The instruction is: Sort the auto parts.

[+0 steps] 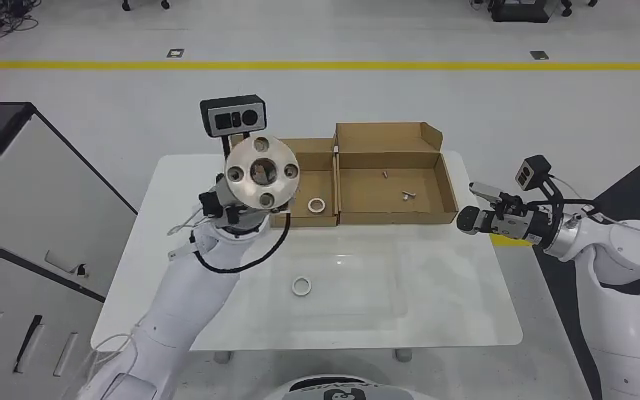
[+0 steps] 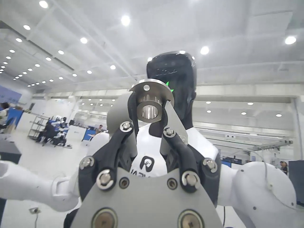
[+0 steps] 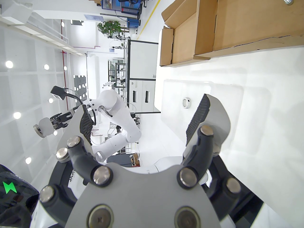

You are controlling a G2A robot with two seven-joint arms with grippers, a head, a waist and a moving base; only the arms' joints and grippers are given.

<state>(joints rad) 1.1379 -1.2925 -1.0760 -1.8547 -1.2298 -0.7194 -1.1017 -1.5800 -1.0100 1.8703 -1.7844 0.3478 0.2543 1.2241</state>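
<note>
Fingers (image 2: 171, 116) of the left gripper (image 2: 149, 111) were seen clamped on the barrel of a flanged metal bushing (image 1: 261, 172); the part was held high above the surface (image 1: 180, 250), well clear of it, with its round drilled face turned up toward the top camera; in that view it was placed over the left half of the surface, just beside the smaller cardboard box (image 1: 312, 150); a white ring (image 1: 316, 205) was seen lying in that box; the larger cardboard box (image 1: 390, 132) was set against it on the right, with three small metal fasteners (image 1: 407, 195) lying on its floor; a second white ring (image 1: 301, 287) was seen lying on the surface nearer the robot, apart from both boxes; the right gripper (image 1: 463, 222) was held at the right edge of the surface, near the larger box, with its fingers (image 3: 200, 117) spread wide apart.
</note>
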